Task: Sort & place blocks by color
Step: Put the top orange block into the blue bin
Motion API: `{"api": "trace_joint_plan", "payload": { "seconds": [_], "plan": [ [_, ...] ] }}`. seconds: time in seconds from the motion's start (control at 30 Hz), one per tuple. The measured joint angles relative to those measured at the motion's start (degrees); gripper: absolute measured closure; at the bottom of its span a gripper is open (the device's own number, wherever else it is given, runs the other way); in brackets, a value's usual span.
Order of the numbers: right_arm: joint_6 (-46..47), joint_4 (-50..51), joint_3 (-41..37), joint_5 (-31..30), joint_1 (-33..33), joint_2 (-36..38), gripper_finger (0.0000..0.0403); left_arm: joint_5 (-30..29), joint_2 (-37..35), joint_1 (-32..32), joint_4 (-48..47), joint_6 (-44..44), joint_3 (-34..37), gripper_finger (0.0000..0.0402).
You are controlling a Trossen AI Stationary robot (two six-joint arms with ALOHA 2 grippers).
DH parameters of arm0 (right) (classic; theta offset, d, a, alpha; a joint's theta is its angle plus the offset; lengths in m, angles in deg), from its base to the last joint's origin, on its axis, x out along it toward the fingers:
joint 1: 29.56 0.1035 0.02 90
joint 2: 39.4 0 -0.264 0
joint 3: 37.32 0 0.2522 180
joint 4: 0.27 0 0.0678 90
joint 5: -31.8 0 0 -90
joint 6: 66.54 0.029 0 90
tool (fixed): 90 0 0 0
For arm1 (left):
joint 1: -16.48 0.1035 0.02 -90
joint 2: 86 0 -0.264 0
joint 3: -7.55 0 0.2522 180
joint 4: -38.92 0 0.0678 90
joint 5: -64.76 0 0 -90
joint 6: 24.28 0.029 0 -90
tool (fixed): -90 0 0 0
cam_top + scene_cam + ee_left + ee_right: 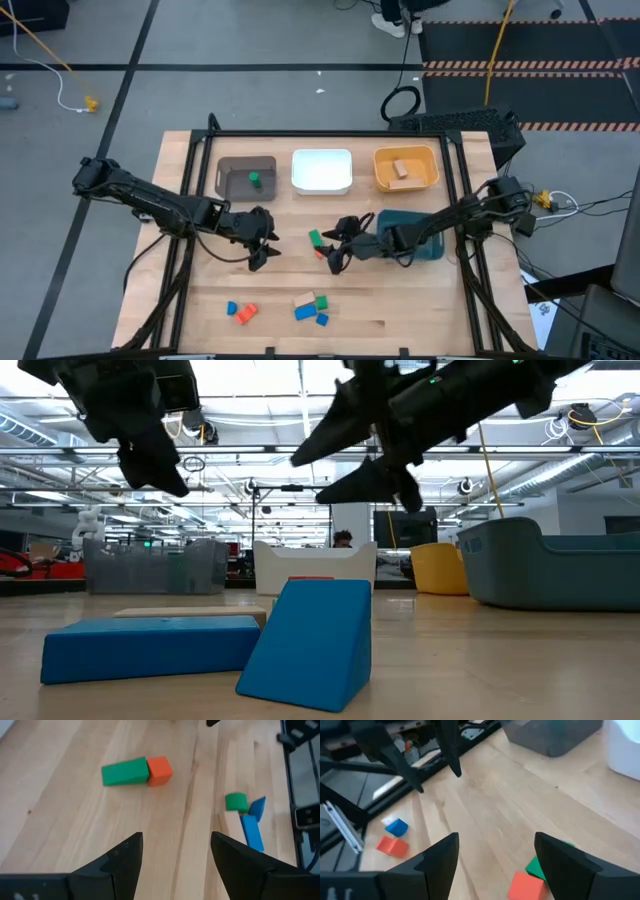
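Note:
Both grippers hover open above the table's middle, touching nothing. My right gripper (335, 250) (495, 852) is just right of a green bar (315, 238) (536, 867) lying end to end with a red-orange cube (321, 252) (526, 886). My left gripper (262, 248) (175, 847) is farther left and sees the same pair (125, 771) ahead. Near the front edge lie a blue block (232, 309) and an orange block (246, 313). Beside them is a cluster of blue, green and wood blocks (311, 306) (247, 815). In the low view a blue bar (150, 645) and a blue wedge (310, 640) fill the foreground.
Along the far edge stand a brown bin (235, 168) holding a green block (255, 180), a white bin (322, 170) and an orange bin (432, 170) holding two wood blocks (402, 168). A teal bin (420, 248) lies under the right arm. The green bar and red-orange cube lie between the two grippers.

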Motion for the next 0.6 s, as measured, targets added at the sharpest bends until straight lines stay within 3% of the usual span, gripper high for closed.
{"api": "trace_joint_plan", "payload": {
  "seconds": [0.13,0.4,0.6],
  "plan": [
    [-1.49,0.61,2.06,-0.18,-0.01,-2.76,0.0152,0.09,0.00,-1.14,-0.44,0.01,0.00,0.0167],
    [1.71,13.40,8.08,-0.07,0.90,-5.86,0.0152,0.06,0.00,-3.36,-0.39,0.01,0.00,0.0167],
    [1.94,17.58,10.86,-3.65,2.40,-5.86,0.0152,0.02,0.00,-4.13,-0.31,-0.03,0.00,0.0167]
  ]
}}
